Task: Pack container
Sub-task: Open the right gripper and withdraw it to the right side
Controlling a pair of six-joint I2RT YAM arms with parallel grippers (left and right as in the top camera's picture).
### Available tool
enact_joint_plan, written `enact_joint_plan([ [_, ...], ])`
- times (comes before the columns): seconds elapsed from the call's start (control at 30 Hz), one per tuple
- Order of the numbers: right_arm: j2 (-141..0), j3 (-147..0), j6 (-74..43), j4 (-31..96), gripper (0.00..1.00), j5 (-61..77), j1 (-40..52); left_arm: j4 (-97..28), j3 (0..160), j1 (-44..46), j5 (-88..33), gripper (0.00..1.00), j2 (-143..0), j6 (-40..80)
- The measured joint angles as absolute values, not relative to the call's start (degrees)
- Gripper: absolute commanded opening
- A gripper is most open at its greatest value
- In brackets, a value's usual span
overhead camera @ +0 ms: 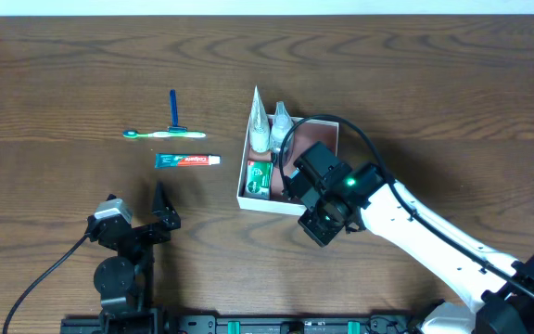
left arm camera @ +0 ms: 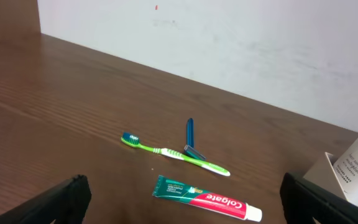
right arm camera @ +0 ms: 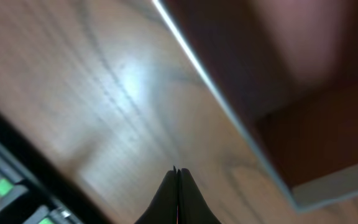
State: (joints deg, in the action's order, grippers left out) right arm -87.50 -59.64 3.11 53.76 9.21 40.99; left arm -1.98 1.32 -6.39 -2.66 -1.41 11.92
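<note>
Right gripper [right arm camera: 178, 174] pinched together, empty, at near wall of container [overhead camera: 265, 205]. Left gripper [overhead camera: 137, 206] spread wide, idle. Toothpaste [overhead camera: 186, 160], toothbrush [overhead camera: 163, 134], razor [overhead camera: 173, 111] left of container, unpacked, likely left arm's reach.

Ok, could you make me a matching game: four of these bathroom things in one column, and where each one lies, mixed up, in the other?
1. green-and-white plastic toothbrush
2. blue plastic razor
3. green, white and red toothpaste tube
4. small green-and-white soap box

A. inside the white-walled square container
B. on the wooden table, the loose thing nearest the arms
C. on the table, farthest from the arms
D. on the table, between the other two loose things

Pairs: 1-D, 2-C, 3-B, 4-A
</note>
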Motion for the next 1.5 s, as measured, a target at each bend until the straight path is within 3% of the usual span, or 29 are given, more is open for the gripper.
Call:
enact_joint_plan([
  [0.57, -87.61, -57.34, 3.16, 44.05, 0.01, -1.34, 40.95, -1.98, 1.32, -6.39, -2.66, 0.98, -1.39, 11.92],
  [0.9, -87.37, -58.78, 3.40, 50.63, 0.02, 1.21, 41.01, -1.98, 1.32, -6.39, -2.63, 0.98, -1.39, 11.92],
  [0.93, -87.02, -59.66, 3.40, 52.40, 0.06, 1.76, 41.04, -1.98, 1.32, -6.39, -2.66, 0.98, -1.41, 11.92],
  [1.07, -82.24, -67.24, 3.60, 58.94, 0.38, 2.37, 42.02, -1.98, 1.32, -6.39, -2.66, 0.98, -1.39, 11.92],
  [1.17, -76.79, -72.58, 3.01, 60.64, 0.48, 1.34, 40.62, -1.98, 1.32, -6.39, -2.63, 0.98, -1.39, 11.92],
  [1.27, -72.55, -75.13, 2.20, 60.42, 0.66, -0.45, 34.50, -2.00, 1.32, -6.39, -2.63, 0.98, -1.41, 11.92],
  [1.33, -71.72, -75.31, 1.13, 60.18, 0.72, -1.34, 29.36, -1.98, 1.32, -6.39, -2.63, 0.98, -1.39, 11.92],
  [1.43, -72.42, -75.26, -1.65, 58.92, 0.94, -2.22, 20.01, -1.98, 1.32, -6.39, -2.63, 0.98, -1.41, 11.92],
  [1.5, -73.14, -75.26, -3.53, 57.45, 0.99, -2.90, 14.11, -1.98, 1.32, -6.39, -2.66, 0.98, -1.41, 11.92],
])
